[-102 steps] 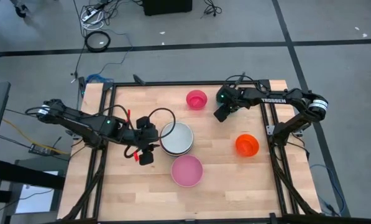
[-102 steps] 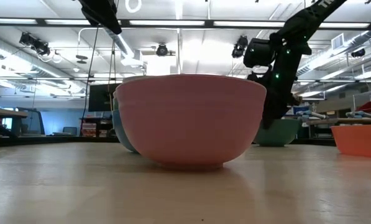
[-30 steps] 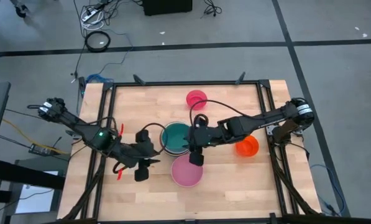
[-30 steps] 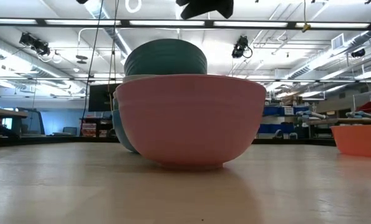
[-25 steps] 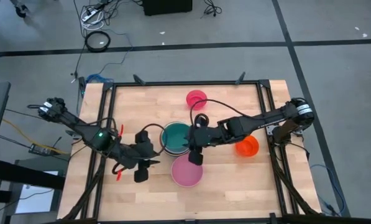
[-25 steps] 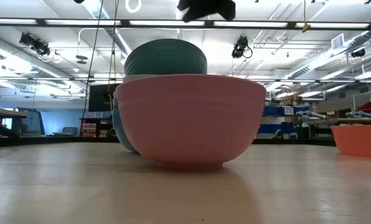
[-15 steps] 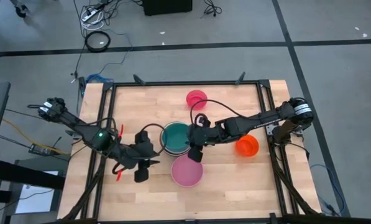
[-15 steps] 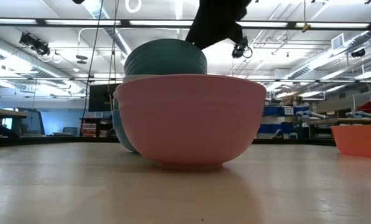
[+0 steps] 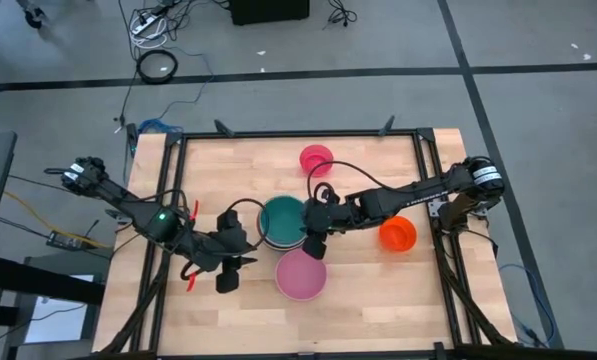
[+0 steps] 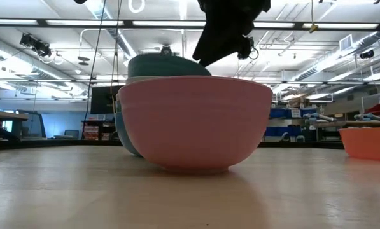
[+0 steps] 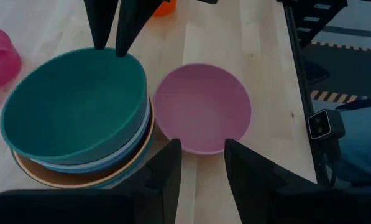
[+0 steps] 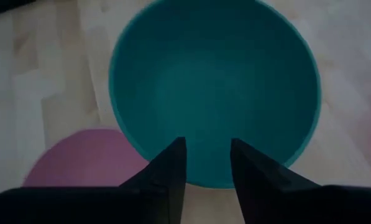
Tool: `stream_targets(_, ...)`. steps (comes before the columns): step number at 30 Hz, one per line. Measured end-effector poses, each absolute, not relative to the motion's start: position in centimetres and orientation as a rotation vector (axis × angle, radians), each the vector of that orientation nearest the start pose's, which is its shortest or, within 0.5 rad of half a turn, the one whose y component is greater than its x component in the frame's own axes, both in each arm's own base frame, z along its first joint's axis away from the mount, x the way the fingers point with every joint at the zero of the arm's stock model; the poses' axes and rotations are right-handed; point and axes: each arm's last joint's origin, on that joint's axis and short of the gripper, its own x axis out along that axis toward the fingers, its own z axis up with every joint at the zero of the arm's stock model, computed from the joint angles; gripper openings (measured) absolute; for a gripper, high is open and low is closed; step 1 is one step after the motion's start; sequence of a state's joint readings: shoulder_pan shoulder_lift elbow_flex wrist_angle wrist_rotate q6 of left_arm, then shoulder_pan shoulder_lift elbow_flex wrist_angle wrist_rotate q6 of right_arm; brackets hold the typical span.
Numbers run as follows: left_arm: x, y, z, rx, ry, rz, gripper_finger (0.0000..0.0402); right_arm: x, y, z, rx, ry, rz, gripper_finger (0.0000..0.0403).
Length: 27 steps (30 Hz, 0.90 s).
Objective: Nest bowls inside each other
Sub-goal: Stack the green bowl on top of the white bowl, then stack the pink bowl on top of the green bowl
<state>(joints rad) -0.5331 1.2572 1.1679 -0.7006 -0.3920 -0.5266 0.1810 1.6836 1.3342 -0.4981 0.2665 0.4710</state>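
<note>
A green bowl (image 9: 283,218) tops a stack of blue and orange bowls at the table's middle, where it sits tilted (image 10: 167,65). My right gripper (image 9: 314,243) is open at the bowl's right-hand rim (image 11: 110,52), reaching in from the table's right. A larger pink bowl (image 9: 301,275) rests on its base just nearer. My left gripper (image 9: 228,277) hangs open to the left of the pink bowl and holds nothing (image 11: 201,171). A small pink bowl (image 9: 316,158) sits far, and an orange bowl (image 9: 397,234) sits to the right. My right gripper's fingertips (image 11: 119,53) meet the green bowl's rim (image 11: 126,57) on the side toward the table's right. They slant down from above and from the right, with a gap between them. I cannot tell whether one tip is inside the bowl. The bowl rests tilted in the stack.
Black frame rails (image 9: 433,215) run along the table's edges. Bare wood lies at the near right and far left. In the low view the pink bowl (image 10: 195,121) fills the foreground and hides most of the stack.
My right gripper has come down onto the green bowl's right side. The bowl stood high and level on the stack. It has sunk lower and tipped, with its right side down.
</note>
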Motion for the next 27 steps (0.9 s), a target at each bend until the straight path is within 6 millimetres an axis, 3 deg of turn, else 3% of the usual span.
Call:
stream_targets(10,22.5,-12.0,32.6,-0.15,0.708,0.052,0.0131,35.9,5.8,27.0,0.244,0.772,-0.259,0.011)
stream_targets(14,23.2,-12.3,32.4,-0.13,0.689,0.042,0.0131,34.8,6.3,28.8,0.177,0.71,-0.281,0.0109)
stream_targets(20,25.9,-13.6,29.1,0.035,0.782,0.034,0.0131,30.0,7.3,33.7,0.065,0.576,-0.4,0.0109)
stream_targets(27,27.5,-14.6,26.1,0.16,0.897,-0.029,0.0131,23.3,7.2,38.3,0.152,0.461,-0.424,0.0109)
